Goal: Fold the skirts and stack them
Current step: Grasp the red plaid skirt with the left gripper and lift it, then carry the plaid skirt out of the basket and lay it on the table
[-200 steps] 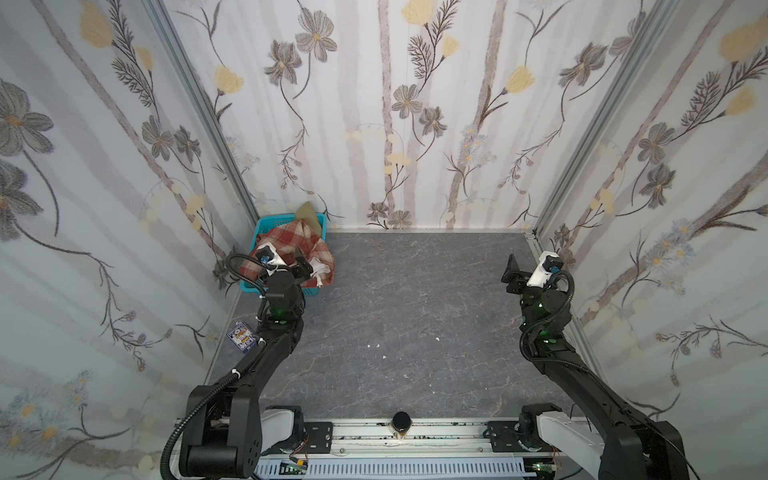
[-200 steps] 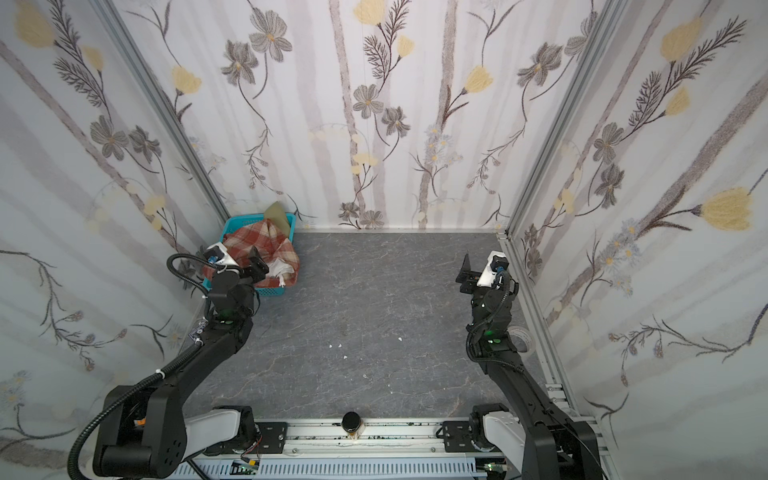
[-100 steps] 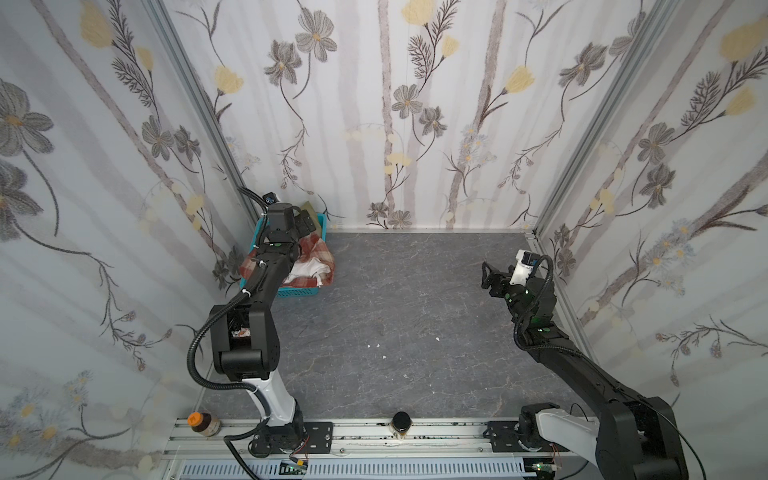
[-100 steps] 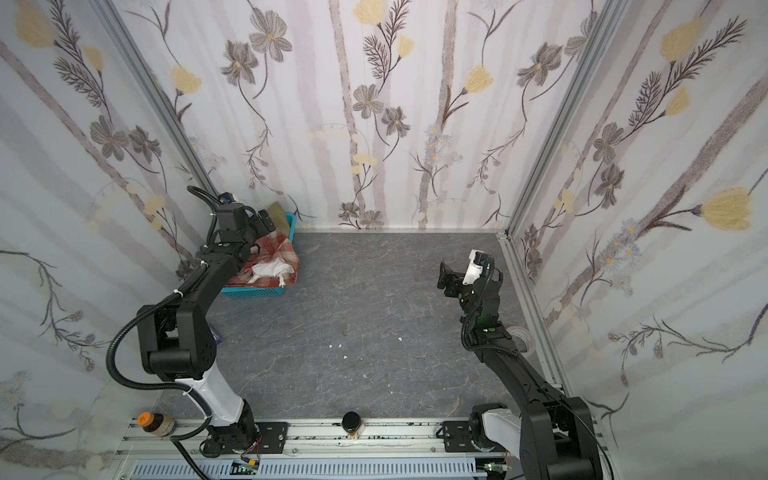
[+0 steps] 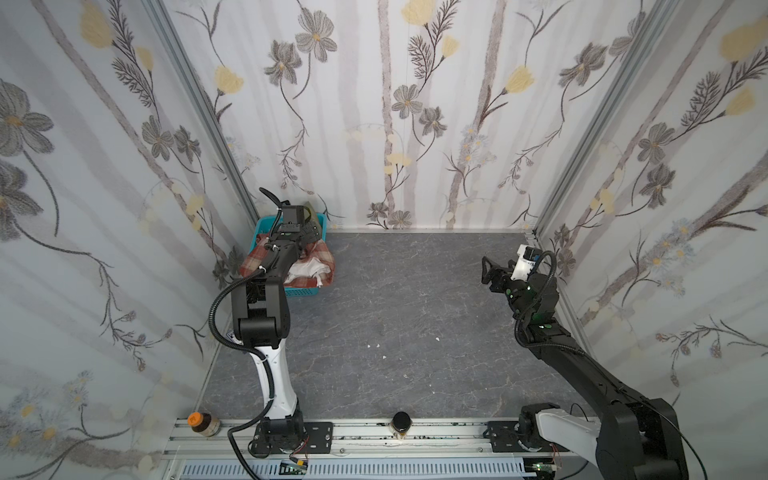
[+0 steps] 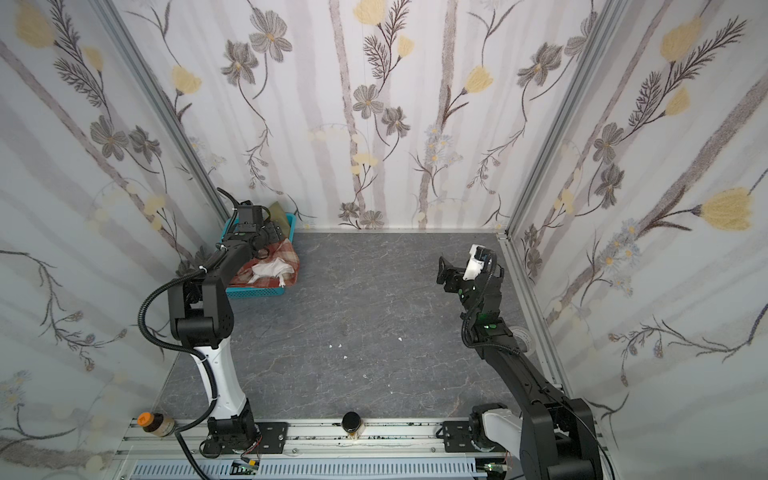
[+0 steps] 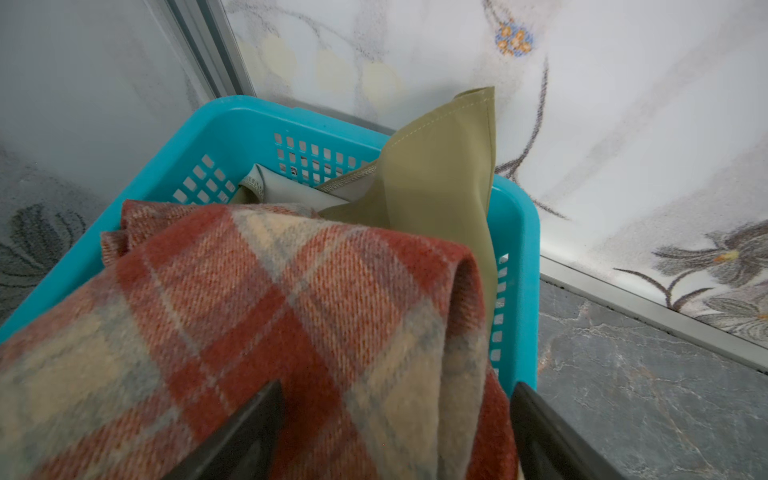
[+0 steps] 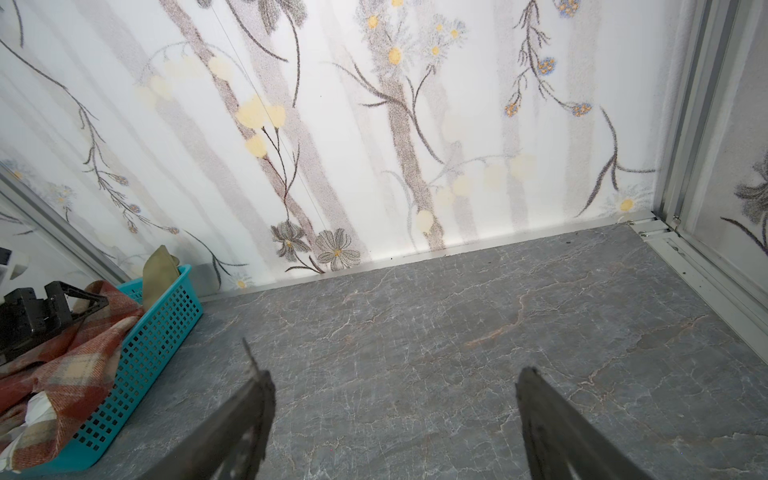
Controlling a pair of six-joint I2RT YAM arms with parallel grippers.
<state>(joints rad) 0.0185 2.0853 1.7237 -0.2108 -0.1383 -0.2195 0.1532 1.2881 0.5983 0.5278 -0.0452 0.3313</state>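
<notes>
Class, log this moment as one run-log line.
left claw: open around plaid skirt fold | right claw: open, empty, above table | olive skirt: in basket

Crumpled rust-and-cream plaid skirt (image 7: 249, 311) partly over olive-green skirt (image 7: 440, 174), both in turquoise basket (image 7: 517, 249).

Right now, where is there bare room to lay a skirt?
The tabletop is bare from the turquoise basket across to the right pincer and forward to the rail. Crowded: far left corner, plaid skirt and olive skirt filling the basket.
</notes>
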